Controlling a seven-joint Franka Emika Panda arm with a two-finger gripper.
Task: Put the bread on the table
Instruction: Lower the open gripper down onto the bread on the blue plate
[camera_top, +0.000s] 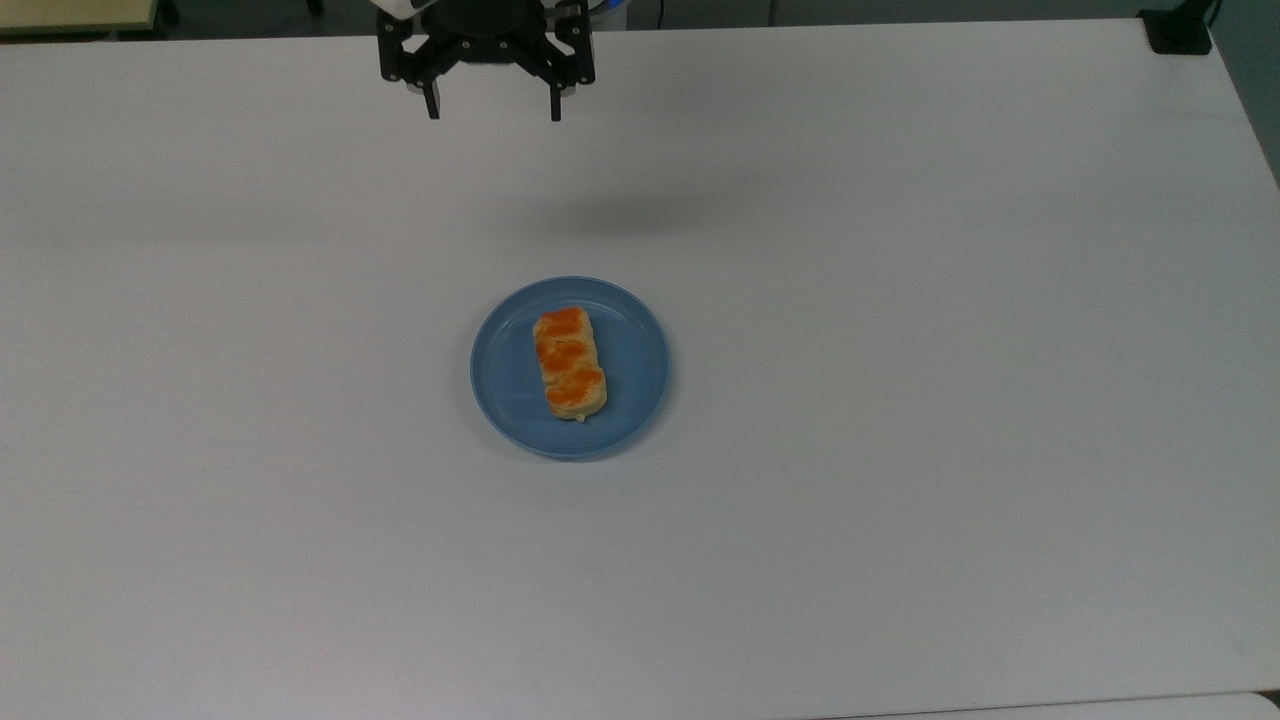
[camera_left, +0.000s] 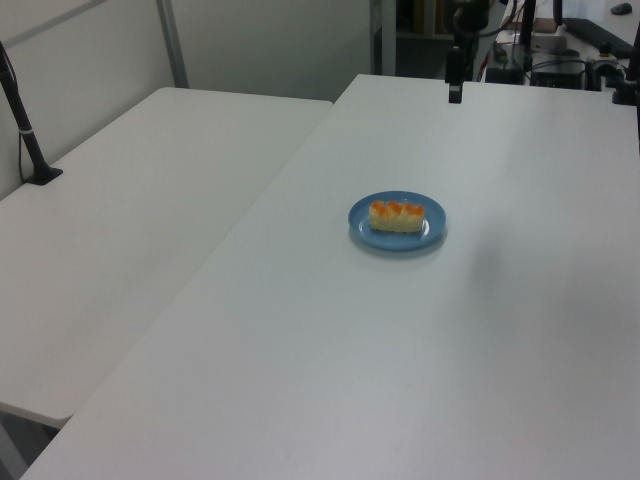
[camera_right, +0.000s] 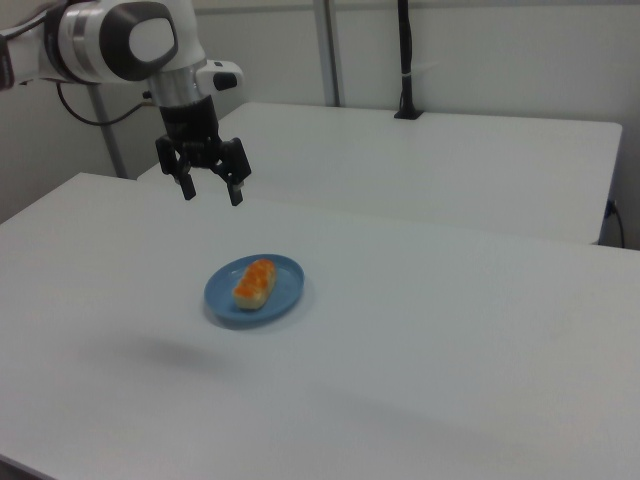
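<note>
White table (camera_top: 900, 400); gripper (camera_top: 494, 108) aloft, pointing down, fingers spread, empty; bread (camera_top: 570, 362) on plate (camera_top: 640, 370).

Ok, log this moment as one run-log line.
end effector: open, high above table | bread: on blue plate, untouched | phase: approach
</note>
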